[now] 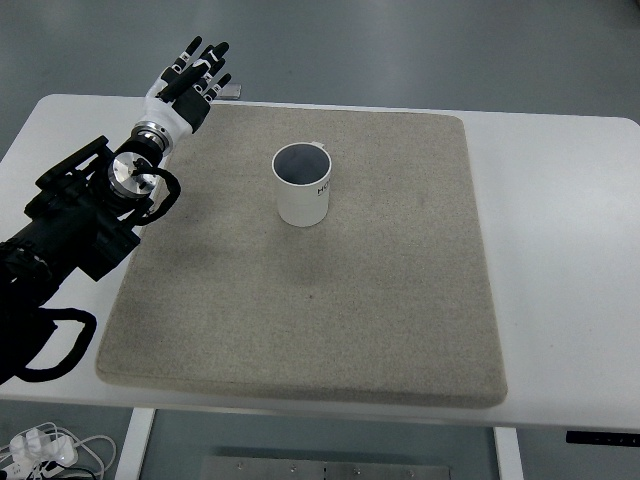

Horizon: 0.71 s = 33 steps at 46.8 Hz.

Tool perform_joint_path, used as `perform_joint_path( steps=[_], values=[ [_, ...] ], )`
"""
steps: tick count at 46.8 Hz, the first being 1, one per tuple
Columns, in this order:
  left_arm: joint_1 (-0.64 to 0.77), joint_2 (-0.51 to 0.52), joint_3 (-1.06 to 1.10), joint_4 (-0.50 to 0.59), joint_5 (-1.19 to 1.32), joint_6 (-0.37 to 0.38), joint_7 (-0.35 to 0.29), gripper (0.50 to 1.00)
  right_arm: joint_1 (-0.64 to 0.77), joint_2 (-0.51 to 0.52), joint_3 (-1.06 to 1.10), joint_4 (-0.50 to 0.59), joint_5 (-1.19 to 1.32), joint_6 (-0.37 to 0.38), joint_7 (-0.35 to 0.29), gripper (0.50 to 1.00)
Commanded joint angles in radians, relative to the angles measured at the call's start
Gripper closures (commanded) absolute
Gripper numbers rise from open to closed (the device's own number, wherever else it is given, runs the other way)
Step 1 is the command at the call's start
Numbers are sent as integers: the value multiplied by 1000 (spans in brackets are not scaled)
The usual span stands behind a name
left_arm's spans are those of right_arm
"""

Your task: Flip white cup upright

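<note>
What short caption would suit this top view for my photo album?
White cup standing upright, mouth up, on a grey mat, the robot's left hand open and held clear past the mat's far left corner.

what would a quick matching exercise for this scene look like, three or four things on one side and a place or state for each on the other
Things:
1. white cup
2. left hand
3. grey mat
4. white cables

Places or states:
A. below the table's near left corner
B. standing upright, mouth up, on the mat
C. fingers spread, holding nothing, at the mat's far left corner
D. lying flat on the white table

Pairs: 1-B, 2-C, 3-D, 4-A
</note>
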Motion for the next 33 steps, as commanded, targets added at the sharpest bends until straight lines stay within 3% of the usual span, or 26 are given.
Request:
perform_joint_path(
  steps=[1, 33],
  values=[
    [-1, 2, -47, 8, -1, -2, 52, 508, 0, 0, 2, 0, 3, 2, 1, 548],
    [1, -29, -149, 37, -87, 0, 80, 508, 2, 0, 3, 3, 43, 5, 6, 548]
  ],
)
